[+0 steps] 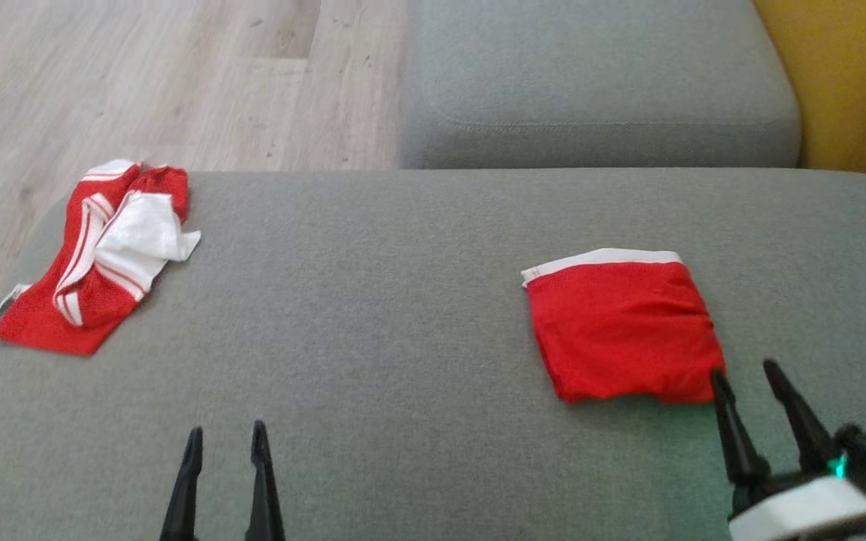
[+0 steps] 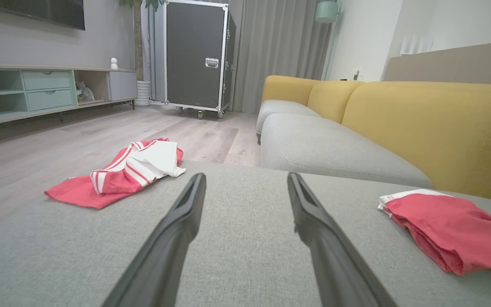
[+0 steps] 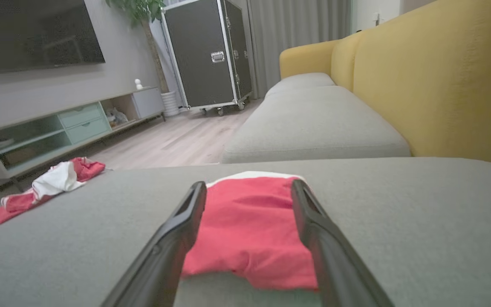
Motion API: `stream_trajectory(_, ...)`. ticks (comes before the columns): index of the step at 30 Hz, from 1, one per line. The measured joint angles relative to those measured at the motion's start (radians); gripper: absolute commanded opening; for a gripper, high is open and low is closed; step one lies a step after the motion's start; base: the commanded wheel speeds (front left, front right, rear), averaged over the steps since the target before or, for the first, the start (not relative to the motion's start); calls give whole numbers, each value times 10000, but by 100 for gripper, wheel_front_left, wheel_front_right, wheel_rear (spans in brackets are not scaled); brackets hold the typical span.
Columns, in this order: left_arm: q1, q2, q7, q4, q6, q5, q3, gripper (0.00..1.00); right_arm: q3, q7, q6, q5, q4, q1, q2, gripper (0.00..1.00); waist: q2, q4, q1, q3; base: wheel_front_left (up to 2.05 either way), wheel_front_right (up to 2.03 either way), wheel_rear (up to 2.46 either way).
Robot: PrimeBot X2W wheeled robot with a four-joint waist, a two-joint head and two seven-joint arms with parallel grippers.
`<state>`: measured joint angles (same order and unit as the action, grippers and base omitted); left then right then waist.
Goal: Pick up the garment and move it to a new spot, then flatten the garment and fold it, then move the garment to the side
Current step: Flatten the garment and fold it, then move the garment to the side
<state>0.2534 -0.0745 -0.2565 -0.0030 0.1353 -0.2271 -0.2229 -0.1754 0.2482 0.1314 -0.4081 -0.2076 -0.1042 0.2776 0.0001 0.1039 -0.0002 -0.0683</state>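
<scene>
Red garment (image 1: pixel 621 330), folded into a neat rectangle with a white band along its far edge, lies flat on the right half of the grey seat cushion (image 1: pixel 403 300). The right gripper (image 1: pixel 743 370) sits over the cushion's near right part, its jaws spread open and holding nothing. In the right wrist view its two fingers frame the folded cloth; whether a fingertip touches the cloth's near corner I cannot tell. The left gripper (image 1: pixel 226 430) hangs over the cushion's near edge, left of its middle, jaws open and empty, well apart from any cloth. A crumpled red-and-white striped garment (image 1: pixel 95 263) lies at the cushion's far left corner. Beyond the cushion's far edge are the wooden floor (image 1: pixel 177 75) and a second grey seat (image 1: pixel 598 75).
</scene>
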Motion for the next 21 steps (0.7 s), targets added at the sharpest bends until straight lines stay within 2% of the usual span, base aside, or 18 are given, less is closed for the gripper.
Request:
stream_trajectory(7, 408, 27, 0, 15, -222, 178, 330, 100, 612, 0, 0, 838, 169, -534, -761, 100, 0, -322, 2, -79, 0, 0, 0)
stream_trajectory(21, 388, 92, 0, 288, -552, 437, 447, 100, 756, 0, 0, 1193, 190, -533, -965, 100, 0, -441, 3, 78, 0, 0, 0)
